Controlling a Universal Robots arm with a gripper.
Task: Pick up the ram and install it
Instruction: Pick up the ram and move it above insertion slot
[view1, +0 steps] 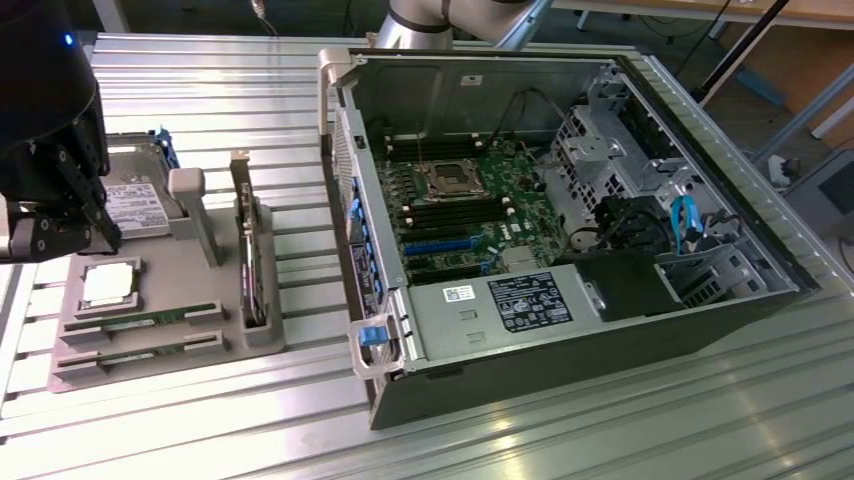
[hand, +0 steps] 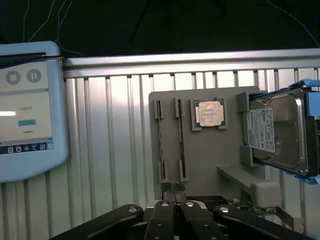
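Ribbed aluminium tabletop (view1: 561, 440) runs under everything, and I take the grey tray (hand: 210, 165) on it as my landmark. Nearest my wrist camera is the gripper (hand: 174, 189), hovering close to the tray and, as far as I can judge, above it. Its fingers (hand: 165, 215) lie together, with no gap I can make out and nothing between them, and it touches nothing.

Just beyond the fingertips, two green sticks lie side by side in the tray's slots. The ram (hand: 179, 142) I read as mine is the one nearer the processor chip (hand: 209, 113), since the fingertips line up with its end. The second stick (hand: 160, 142) beside it looks alike, though, so I can't be sure. Both sit in the tray, so nothing is picked yet.

I judge this to be the approach step of the pick. A grasp would call for the fingers parted enough to straddle that narrow board. They would also need to be centred on it and squared to its length, without nudging its twin.

Further along the tray, beside the chip, rests the hard drive (hand: 277, 130). Off the tray, a pendant screen (hand: 27, 110) sits to one side. In the exterior view the open computer case (view1: 574, 230) stands apart from the tray, its motherboard (view1: 514, 170) exposed.
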